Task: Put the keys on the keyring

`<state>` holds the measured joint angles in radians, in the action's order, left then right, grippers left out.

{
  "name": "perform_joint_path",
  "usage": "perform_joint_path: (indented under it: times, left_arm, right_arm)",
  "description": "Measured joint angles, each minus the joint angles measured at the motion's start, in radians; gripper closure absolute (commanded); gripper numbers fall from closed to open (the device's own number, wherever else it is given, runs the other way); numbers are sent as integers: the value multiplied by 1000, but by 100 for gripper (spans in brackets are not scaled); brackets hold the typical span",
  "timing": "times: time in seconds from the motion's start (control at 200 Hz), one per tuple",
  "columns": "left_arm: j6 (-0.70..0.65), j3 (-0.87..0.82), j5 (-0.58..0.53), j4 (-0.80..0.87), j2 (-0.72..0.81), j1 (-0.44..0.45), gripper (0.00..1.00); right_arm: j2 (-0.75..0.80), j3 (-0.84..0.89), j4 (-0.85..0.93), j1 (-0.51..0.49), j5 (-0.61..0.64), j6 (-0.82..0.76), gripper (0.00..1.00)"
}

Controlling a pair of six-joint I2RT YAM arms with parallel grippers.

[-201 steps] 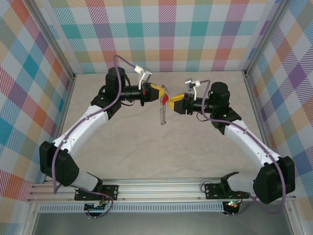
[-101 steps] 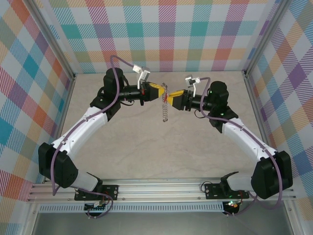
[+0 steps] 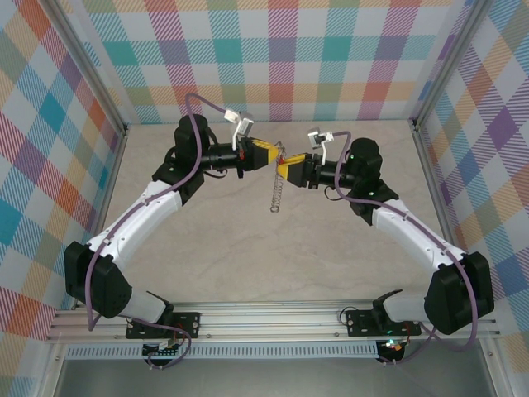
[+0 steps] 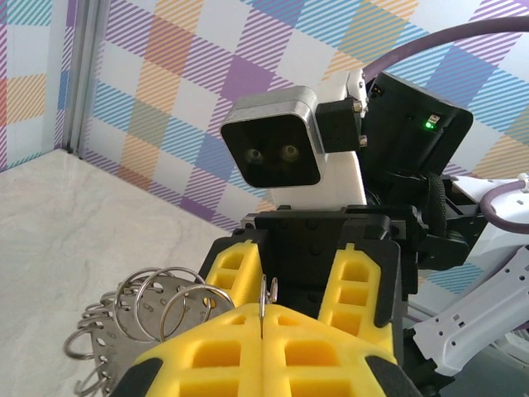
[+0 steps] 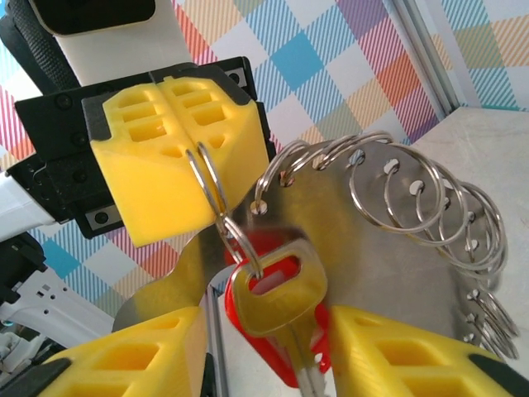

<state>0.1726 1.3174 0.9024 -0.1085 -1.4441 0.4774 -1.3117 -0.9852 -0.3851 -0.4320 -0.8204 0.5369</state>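
Large grey-silver metal keyring [image 5: 372, 265], loop-fringed; left end effector [image 5: 197, 165] clamped tight on one fringe loop; small red-headed metal key [image 5: 273, 298] touching keyring, apparently threaded; right end effector [image 3: 283, 169] flanking key, grip indeterminate; risk: a tug slips the loop, dropping everything onto bench [image 3: 248, 248].

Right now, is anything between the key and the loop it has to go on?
Nothing visible. The key, between the right gripper's fingers, already meets a small loop beneath the left gripper.
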Motion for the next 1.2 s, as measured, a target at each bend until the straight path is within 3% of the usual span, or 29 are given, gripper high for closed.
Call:
perform_joint_path:
  times: [0.29, 1.185, 1.2]
  left_arm:
    - [15, -1, -27, -2, 0, 9, 100]
    - [128, -102, -119, -139, 50, 12, 100]
    - [129, -104, -119, -140, 50, 12, 100]
  right_arm:
    - [-11, -11, 4, 0, 8, -4, 100]
    - [-51, -55, 43, -86, 47, -17, 100]
    - [-51, -55, 47, -86, 49, -20, 95]
